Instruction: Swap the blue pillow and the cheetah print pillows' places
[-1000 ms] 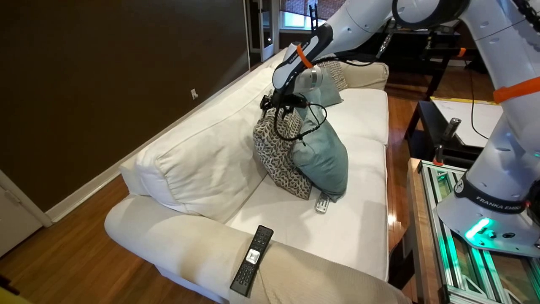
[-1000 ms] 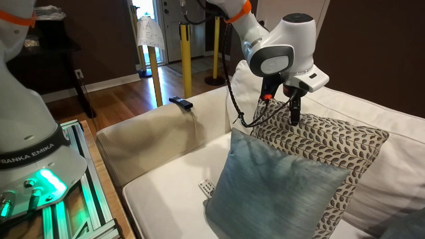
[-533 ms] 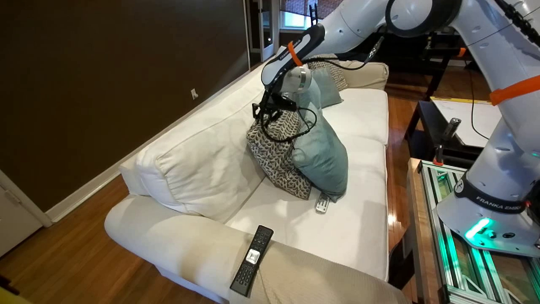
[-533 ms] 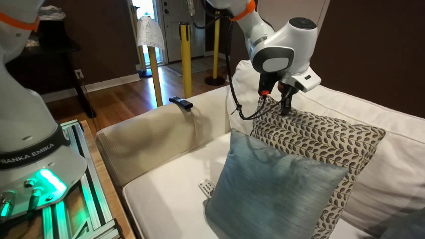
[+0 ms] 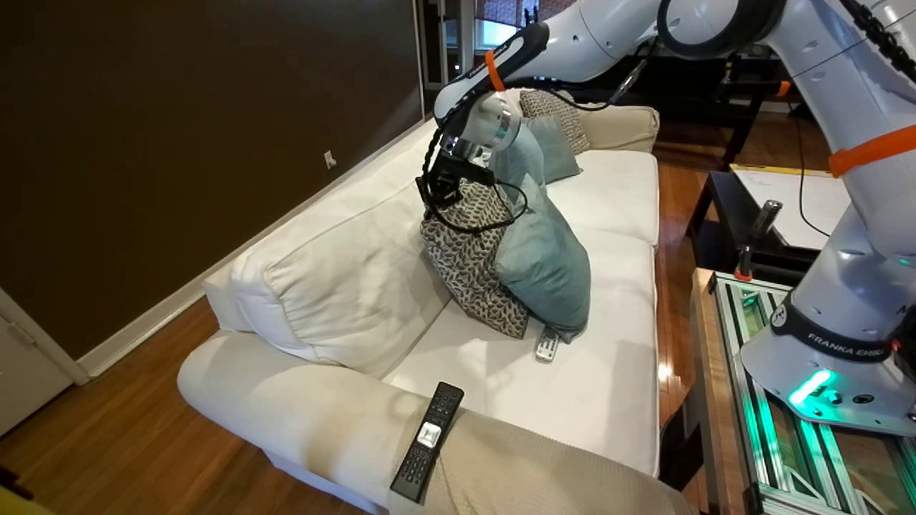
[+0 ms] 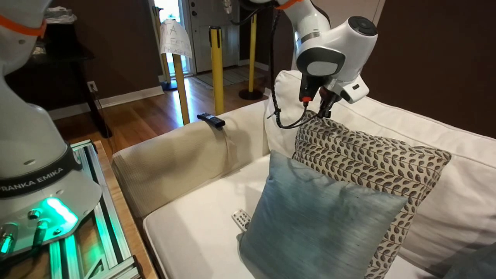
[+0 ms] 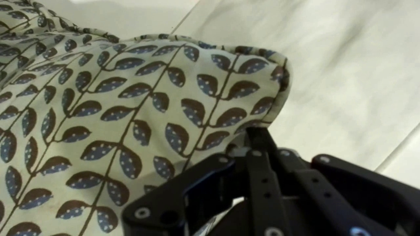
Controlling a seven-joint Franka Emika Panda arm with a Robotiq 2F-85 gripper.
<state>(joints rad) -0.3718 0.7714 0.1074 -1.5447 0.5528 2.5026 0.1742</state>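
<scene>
The closed black gripper point(image 7: 259, 137) is sitting at an upper corner of the cream leaf-printed square fabric pillow point(image 6: 372, 159), hold unclear.

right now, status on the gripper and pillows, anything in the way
Gripper shut by upper corner of printed pillow, hold unclear. Blue pillow in front, possibly in the way. Small white remote by its lower edge.

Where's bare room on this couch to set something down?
Free: the seat between the armrest under the black remote and the pale remote. Crowded: the backrest side, blue pillow in front of printed pillow, gripper at its corner.
</scene>
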